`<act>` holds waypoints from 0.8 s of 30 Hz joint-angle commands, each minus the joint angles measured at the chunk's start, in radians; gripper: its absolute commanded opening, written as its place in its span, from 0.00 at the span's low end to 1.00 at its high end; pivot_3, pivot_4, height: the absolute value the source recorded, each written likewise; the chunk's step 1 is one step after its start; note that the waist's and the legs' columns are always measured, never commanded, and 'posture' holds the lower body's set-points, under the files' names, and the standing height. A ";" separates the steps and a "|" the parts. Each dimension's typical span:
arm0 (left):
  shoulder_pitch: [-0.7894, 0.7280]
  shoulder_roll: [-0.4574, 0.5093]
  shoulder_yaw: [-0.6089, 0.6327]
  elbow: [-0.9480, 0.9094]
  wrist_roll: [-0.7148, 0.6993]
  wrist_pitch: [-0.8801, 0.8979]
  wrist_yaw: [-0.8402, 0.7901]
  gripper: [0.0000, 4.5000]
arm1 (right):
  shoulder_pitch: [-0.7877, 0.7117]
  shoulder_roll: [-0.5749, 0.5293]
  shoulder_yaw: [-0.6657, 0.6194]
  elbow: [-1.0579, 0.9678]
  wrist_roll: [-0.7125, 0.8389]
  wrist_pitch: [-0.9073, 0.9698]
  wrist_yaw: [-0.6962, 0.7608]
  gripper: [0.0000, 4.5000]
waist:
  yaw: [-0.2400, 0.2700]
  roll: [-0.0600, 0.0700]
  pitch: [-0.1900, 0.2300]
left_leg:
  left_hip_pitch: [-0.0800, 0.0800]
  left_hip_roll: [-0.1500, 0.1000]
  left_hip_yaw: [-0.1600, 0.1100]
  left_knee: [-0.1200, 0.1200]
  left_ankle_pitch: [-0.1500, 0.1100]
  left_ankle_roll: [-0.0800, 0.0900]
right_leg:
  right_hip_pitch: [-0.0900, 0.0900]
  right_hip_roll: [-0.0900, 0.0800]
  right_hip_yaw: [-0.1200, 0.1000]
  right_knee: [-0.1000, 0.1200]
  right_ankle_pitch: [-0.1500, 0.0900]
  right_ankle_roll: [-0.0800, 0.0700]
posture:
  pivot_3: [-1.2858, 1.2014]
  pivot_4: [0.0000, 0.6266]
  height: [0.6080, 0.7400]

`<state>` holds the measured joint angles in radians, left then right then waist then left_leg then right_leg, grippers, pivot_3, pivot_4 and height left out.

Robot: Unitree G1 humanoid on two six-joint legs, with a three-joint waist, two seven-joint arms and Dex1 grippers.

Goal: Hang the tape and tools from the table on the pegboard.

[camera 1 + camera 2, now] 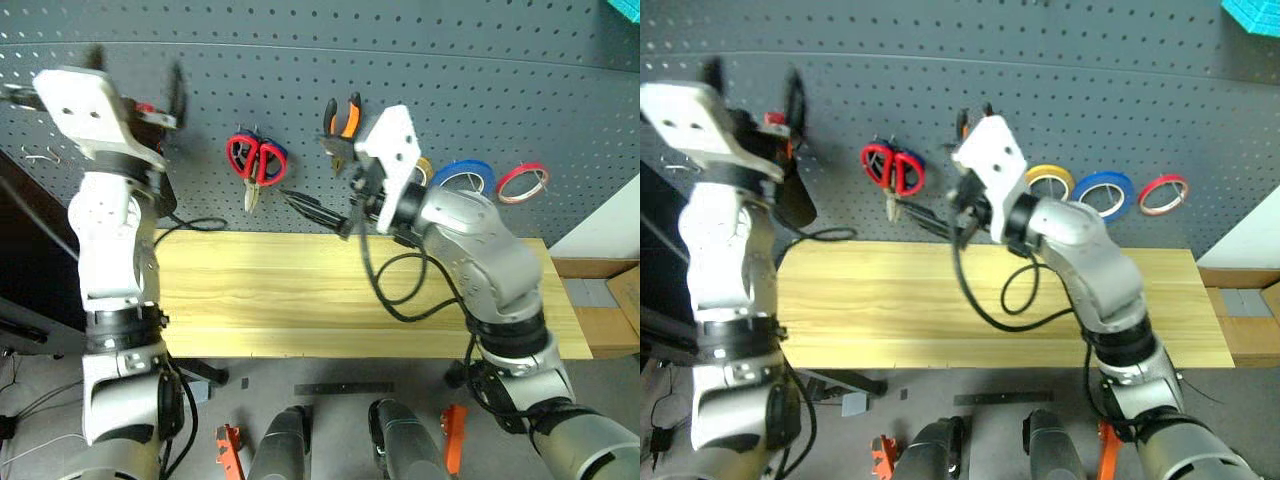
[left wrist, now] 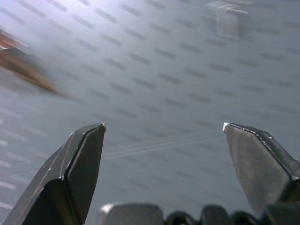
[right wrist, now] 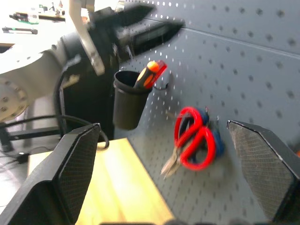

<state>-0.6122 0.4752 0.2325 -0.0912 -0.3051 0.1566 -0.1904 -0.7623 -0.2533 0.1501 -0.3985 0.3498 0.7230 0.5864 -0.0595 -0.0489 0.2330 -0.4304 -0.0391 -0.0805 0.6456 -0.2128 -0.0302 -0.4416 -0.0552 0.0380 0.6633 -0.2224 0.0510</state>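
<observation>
Both hands stand with fingers apart, empty. Desk (image 1: 300, 300): pale yellow planks, bare top, nothing of the task left lying on it that I can see.

Right hand (image 1: 318, 208) is nearer the desk, high over its far edge, pointing toward the robot's left along the wall. Its wrist view looks past its two spread fingers at the red-handle scissors (image 3: 194, 140).

Left hand (image 1: 135, 92) is higher, up against the pegboard (image 1: 450, 80), beside a black cup (image 3: 127, 101) hooked to the panel. Screwdriver (image 3: 149, 74) stands in that cup, orange and black handle up, shaft down, tilted a little.

Far plane, all on the panel: scissors hang blades down, red loops on top, a blue-handled pair tucked behind. Pliers (image 1: 342, 120) hang just right of them, orange and black handles. Blue tape (image 1: 463, 176), a wide flat ring, hangs further right, between a yellow roll (image 1: 1050, 180) and a thin red roll (image 1: 522, 181).

Judgement: everything named hangs away from the desk; the left hand's release looks like the last step, so backing both arms off the wall is what remains.
</observation>
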 commanded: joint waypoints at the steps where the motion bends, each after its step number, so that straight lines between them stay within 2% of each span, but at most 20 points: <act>1: 0.086 -0.010 -0.044 -0.222 -0.122 0.205 -0.034 0.96 | 0.069 -0.040 -0.057 -0.098 0.061 0.051 -0.001 1.00 | -0.002 0.001 -0.003 | 0.000 0.000 0.000 0.000 0.000 0.000 | 0.000 0.000 0.000 0.000 0.000 0.000 | 0.49 0.23 1.00; 3: 0.150 -0.010 -0.074 -0.286 -0.090 0.322 0.018 0.96 | 0.133 -0.063 -0.051 -0.128 0.063 0.055 -0.005 1.00 | -0.006 0.002 -0.006 | 0.001 0.001 0.000 0.000 0.000 0.000 | 0.000 0.001 0.000 0.002 0.000 0.000 | 0.50 0.22 1.00; 7: 0.250 -0.018 -0.081 -0.316 -0.073 0.381 0.028 0.96 | 0.261 -0.092 -0.048 -0.130 0.015 0.009 -0.043 1.00 | -0.007 0.008 -0.015 | 0.009 0.001 0.002 -0.001 0.000 0.000 | 0.007 0.002 0.002 0.002 0.000 0.000 | 0.50 0.20 1.00; 12: 0.353 -0.039 -0.100 -0.225 0.040 0.262 0.035 0.96 | 0.478 -0.093 -0.056 0.003 -0.105 -0.218 -0.098 1.00 | 0.003 0.008 -0.035 | 0.021 0.000 0.005 -0.001 0.000 0.000 | 0.022 0.004 0.001 -0.004 -0.001 0.000 | 0.50 0.15 1.00; 16: 0.441 -0.086 -0.096 -0.119 0.052 0.201 0.006 0.96 | 0.588 -0.063 -0.092 0.221 -0.239 -0.515 -0.216 1.00 | 0.006 0.010 -0.057 | 0.032 0.000 0.007 -0.004 0.000 0.001 | 0.037 0.004 0.001 -0.012 -0.001 0.000 | 0.50 0.11 1.00; 19: 0.494 -0.122 -0.059 -0.011 0.072 0.129 0.026 0.96 | 0.621 -0.043 -0.149 0.394 -0.261 -0.653 -0.280 1.00 | 0.007 0.010 -0.082 | 0.033 0.000 0.009 -0.005 0.000 0.002 | 0.038 0.005 0.002 -0.016 -0.002 0.005 | 0.50 0.07 1.00; 24: 0.533 -0.146 -0.041 0.101 0.108 0.018 0.034 0.96 | 0.602 -0.022 -0.232 0.620 -0.262 -0.783 -0.351 1.00 | 0.006 0.012 -0.108 | 0.034 0.000 0.009 -0.005 0.000 0.001 | 0.038 0.007 0.003 -0.016 0.000 0.001 | 0.50 0.04 1.00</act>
<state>-0.0763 0.3309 0.1761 0.0106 -0.2200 0.2390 -0.1625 -0.1381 -0.2764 -0.0478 0.1869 0.0916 0.0071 0.2562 -0.0539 -0.0373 0.1250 -0.3965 -0.0387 -0.0710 0.6407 -0.2131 -0.0287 -0.4037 -0.0475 0.0406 0.6472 -0.2223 0.0516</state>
